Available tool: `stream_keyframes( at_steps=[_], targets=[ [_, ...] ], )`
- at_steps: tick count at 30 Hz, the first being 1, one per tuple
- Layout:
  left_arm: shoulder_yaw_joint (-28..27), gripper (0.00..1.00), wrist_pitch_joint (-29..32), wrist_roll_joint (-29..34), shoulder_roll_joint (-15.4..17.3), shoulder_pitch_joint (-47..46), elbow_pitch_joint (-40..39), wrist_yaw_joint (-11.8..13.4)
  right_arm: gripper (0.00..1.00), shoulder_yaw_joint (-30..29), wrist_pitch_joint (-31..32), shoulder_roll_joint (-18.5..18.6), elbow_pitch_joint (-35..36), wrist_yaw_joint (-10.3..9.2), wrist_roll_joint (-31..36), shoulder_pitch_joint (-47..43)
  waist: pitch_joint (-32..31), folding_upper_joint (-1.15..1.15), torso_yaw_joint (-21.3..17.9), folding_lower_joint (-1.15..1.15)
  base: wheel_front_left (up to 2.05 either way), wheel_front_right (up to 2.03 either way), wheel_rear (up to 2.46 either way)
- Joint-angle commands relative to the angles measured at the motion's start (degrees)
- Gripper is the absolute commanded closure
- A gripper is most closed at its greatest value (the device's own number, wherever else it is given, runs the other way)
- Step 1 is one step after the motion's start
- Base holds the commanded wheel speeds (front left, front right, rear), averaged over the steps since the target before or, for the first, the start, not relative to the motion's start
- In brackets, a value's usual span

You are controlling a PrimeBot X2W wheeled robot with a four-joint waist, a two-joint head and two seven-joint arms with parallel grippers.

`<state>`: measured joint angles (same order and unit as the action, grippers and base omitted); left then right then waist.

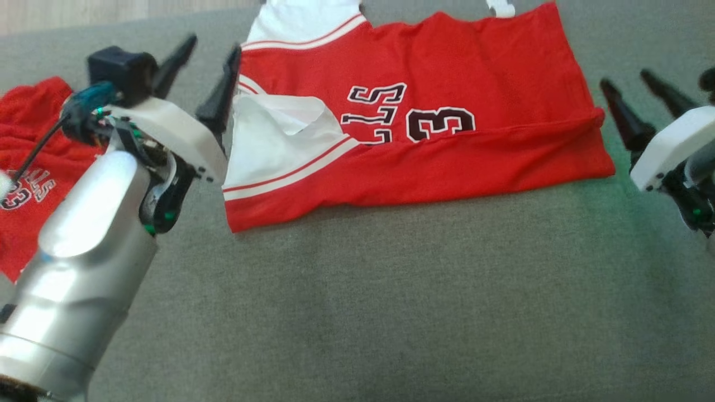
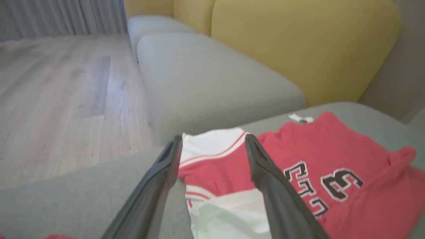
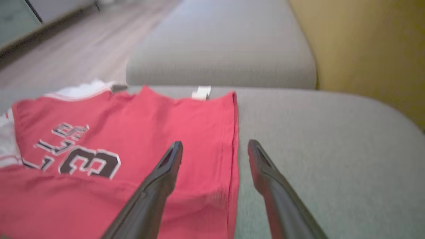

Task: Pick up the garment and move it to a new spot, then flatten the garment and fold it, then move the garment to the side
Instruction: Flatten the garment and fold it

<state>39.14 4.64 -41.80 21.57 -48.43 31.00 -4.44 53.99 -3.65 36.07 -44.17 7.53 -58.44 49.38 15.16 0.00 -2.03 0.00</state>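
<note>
- The red jersey [image 1: 447,100] lies spread across the far part of a grey sofa seat [image 1: 391,290], with its long side running left to right.
- Its near edge is folded up over the front, and the fold partly covers the dark letters and the number 3 printed there.
- The white, red-striped trim sits at the jersey's left end, where a white patch of fabric is rumpled.
- A small white label [image 1: 501,8] sticks out at the far edge.
- The left pincer [image 1: 213,47] is released, fingers spread apart, just beside the jersey's left end. In the left wrist view, the left pincer [image 2: 213,138] frames the white trim between its fingers, and whether a fingertip touches the cloth cannot be told.
- The right pincer [image 1: 625,79] is also released and holds nothing, just off the jersey's right end. In the right wrist view, the right pincer [image 3: 215,143] straddles that side edge.
- A second red garment [image 1: 28,151] lies crumpled at the far left of the seat, apart from the jersey.
- A yellow backrest [image 2: 298,46] and a wooden floor [image 2: 59,93] lie beyond.
</note>
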Motion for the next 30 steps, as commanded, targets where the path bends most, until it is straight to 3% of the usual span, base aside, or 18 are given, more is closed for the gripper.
stream_keyframes(
  at_steps=[1, 4, 7, 9, 10, 11, 13, 16, 18, 23, 30],
  targets=[
    [-3.8, 0.00, -5.0, 0.7, 1.0, -2.7, -1.8, 1.3, 0.00, -1.5, -5.3, 0.3, 0.0, -0.04, 1.4, 0.4, -1.4, 0.00, 0.2, 0.00, 0.00, 0.00, 0.00],
    [-5.7, 0.00, -12.6, 0.8, -0.4, -0.6, -2.9, 2.8, 0.00, -5.0, -10.3, -1.1, -0.4, -0.04, 2.1, 0.1, -3.2, 0.00, 0.2, 0.00, 0.00, 0.00, 0.00],
    [-7.7, 0.00, -17.8, 0.9, -1.5, 2.6, -4.8, 4.7, 0.00, -11.4, -11.3, -2.2, 1.0, -0.04, 6.1, -0.5, -4.9, 0.00, 0.2, 0.00, 0.00, 0.00, 0.00],
    [-9.0, 0.00, -19.1, 3.2, -1.6, 5.1, -6.5, 8.0, 0.00, -18.8, -11.3, -3.3, 4.4, -0.04, 11.4, -2.7, -5.9, 0.00, 0.1, 0.00, 0.00, 0.00, 0.00],
    [-9.0, 0.00, -19.1, 3.2, -1.6, 5.1, -6.5, 8.0, 0.00, -18.8, -11.3, -3.3, 4.4, -0.04, 11.4, -2.7, -5.9, 0.00, 0.1, 0.00, 0.00, 0.00, 0.00],
    [-10.0, 0.00, -19.4, 3.9, -2.2, 6.8, -7.7, 9.5, 0.00, -22.6, -11.3, -4.2, 6.2, -0.04, 14.5, -4.6, -6.4, 0.00, 0.0, 0.00, 0.00, 0.00, 0.00],
    [-12.3, 0.00, -19.6, 6.2, -3.3, 10.5, -11.5, 11.5, 0.00, -29.9, -11.3, -6.6, 10.3, -0.04, 20.8, -9.3, -7.1, 0.00, -0.1, 0.00, 0.00, 0.00, 0.00],
    [-15.6, 0.00, -19.6, 10.3, -5.6, 17.1, -17.1, 12.7, 0.00, -40.3, -11.3, -11.8, 16.5, -0.04, 29.0, -17.4, -8.1, 0.00, 0.0, 0.00, 0.00, 0.00, 0.00],
    [-18.2, 0.00, -19.6, 13.6, -8.0, 23.4, -19.6, 12.4, 0.00, -45.6, -11.3, -17.0, 21.8, -0.04, 36.1, -25.0, -8.9, 0.00, 0.1, 0.00, 0.00, 0.00, 0.00],
    [-21.6, 0.00, -19.6, 17.8, -11.8, 31.3, -19.6, 10.7, 0.00, -49.7, -11.3, -23.9, 26.2, -0.04, 42.2, -33.7, -9.7, 0.00, -0.2, 0.00, 0.00, 0.00, 0.00],
    [-25.5, 0.00, -19.6, 22.0, -16.2, 34.3, -16.8, 7.4, 0.00, -51.2, -11.3, -27.7, 28.0, -0.04, 45.4, -37.1, -9.2, 0.00, -1.2, 0.00, 0.00, 0.00, 0.00]
  ],
)
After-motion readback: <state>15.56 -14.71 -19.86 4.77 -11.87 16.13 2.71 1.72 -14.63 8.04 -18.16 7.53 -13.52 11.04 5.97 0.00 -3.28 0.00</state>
